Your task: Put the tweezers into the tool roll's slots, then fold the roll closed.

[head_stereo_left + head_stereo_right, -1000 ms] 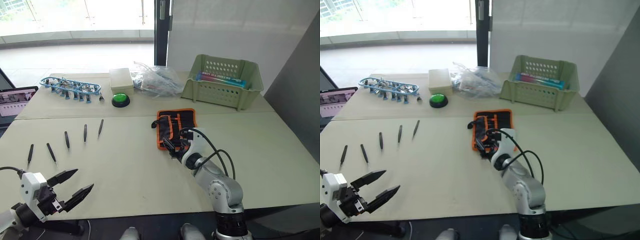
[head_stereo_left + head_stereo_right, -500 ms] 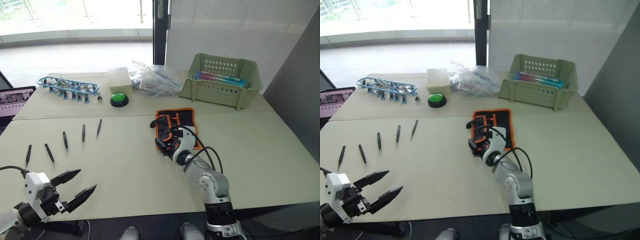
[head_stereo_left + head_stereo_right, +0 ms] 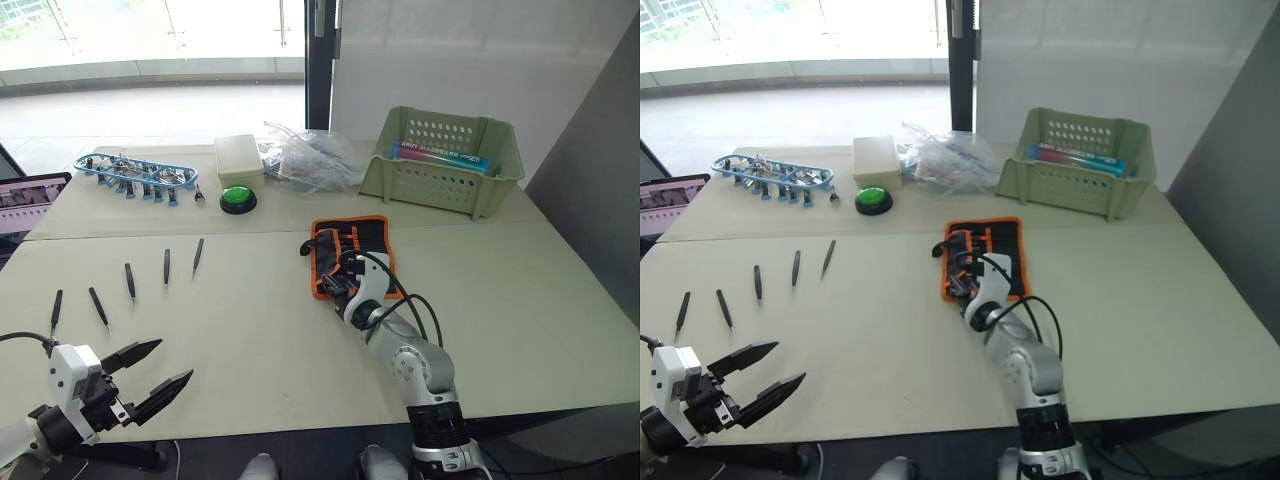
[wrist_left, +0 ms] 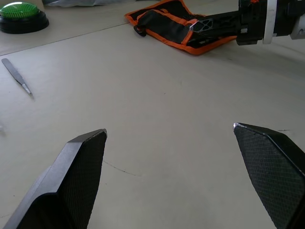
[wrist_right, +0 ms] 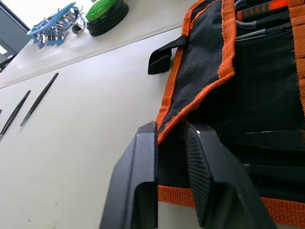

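now: right gripper pinching the roll's near-left edge

the tool roll (image 3: 352,255) lies unrolled on the pale table (image 3: 250,330), near the table's middle, its short strap (image 5: 163,56) poking off its left side. the right gripper (image 5: 170,143) sits at the roll's near-left corner, and in the right wrist view its two black fingers (image 5: 143,157) are drawn close together on either side of the orange-trimmed edge, clamped on the fabric flap. some slim dark tools show tucked in the slots (image 5: 267,28) further in.

the five tweezers (image 3: 130,280) lie in a loose fanned row on the table's left part, well apart from the roll, none touching another. the left gripper (image 3: 158,370) hovers low at the table's near-left edge, its fingers (image 4: 81,162) spread wide with nothing between them.

at the far side stand a blue-framed rack of small tools (image 3: 135,172), a pale box (image 3: 241,160), a green button (image 3: 241,198), a clear plastic bag (image 3: 310,160) and a pale green basket (image 3: 440,170).
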You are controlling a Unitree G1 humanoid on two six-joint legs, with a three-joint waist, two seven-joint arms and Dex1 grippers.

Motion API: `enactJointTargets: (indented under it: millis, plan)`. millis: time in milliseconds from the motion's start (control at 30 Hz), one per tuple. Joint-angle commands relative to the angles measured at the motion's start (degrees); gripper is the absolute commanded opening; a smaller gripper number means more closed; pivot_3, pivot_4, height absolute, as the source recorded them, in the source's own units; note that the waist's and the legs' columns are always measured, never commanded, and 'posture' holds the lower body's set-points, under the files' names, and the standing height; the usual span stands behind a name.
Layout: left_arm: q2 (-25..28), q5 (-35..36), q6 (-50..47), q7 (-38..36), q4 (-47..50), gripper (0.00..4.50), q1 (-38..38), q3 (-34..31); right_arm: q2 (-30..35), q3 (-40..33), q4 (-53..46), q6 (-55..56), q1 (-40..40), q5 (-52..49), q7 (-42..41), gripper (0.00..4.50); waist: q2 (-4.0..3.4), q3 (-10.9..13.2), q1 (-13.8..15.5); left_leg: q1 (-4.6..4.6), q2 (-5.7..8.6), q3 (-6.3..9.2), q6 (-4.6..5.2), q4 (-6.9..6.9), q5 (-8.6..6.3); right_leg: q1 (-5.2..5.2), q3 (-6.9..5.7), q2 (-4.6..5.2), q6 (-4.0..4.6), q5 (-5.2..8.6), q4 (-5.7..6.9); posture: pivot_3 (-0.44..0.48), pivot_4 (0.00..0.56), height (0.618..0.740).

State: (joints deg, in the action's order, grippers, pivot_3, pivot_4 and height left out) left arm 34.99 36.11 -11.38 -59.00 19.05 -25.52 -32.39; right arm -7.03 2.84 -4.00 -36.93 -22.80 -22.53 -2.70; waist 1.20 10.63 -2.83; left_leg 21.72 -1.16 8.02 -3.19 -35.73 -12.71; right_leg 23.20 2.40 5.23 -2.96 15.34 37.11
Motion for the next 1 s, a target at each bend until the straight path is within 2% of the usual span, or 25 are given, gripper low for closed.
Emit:
enactJointTargets:
  millis: [33,467,867,1000]
  plan:
    - [0.77,0.48,-0.24,0.37,0.58,4.5,0.23,-0.13,-1.74,0.41,-0.85,1.79,-2.29,0.28,-0.3,0.03,0.0,0.0,0.0,0.0,0.0,0.0,0.0,0.0,0.0,0.0,0.0,0.0,0.0,0.0,0.0,0.0,0.15,0.736]
    - [0.8,0.38,-0.85,1.15,1.1,4.5,0.54,0.23,0.46,2.02,-1.62,1.86,-1.93,2.23,-2.77,0.03,-0.01,0.01,-0.01,0.01,0.0,0.0,0.0,0.0,0.0,0.01,0.0,0.0,-0.01,0.01,0.0,0.0,0.15,0.736]
    - [2.31,-0.09,-1.63,0.52,0.74,4.5,1.79,1.96,14.41,14.08,-7.74,3.9,0.15,8.34,-18.47,0.03,0.09,-0.05,0.06,0.03,0.01,-0.01,0.0,0.0,0.0,0.02,0.0,0.01,-0.13,0.08,-0.01,0.0,0.15,0.736]
    - [4.39,-1.25,-1.99,0.04,-1.0,4.5,5.58,5.02,24.81,19.51,-12.6,11.81,4.06,11.13,-29.97,0.03,0.08,-0.04,0.52,0.07,0.04,-0.01,0.0,-0.01,0.0,-0.01,-0.02,0.05,-0.22,0.13,-0.04,0.0,0.15,0.736]
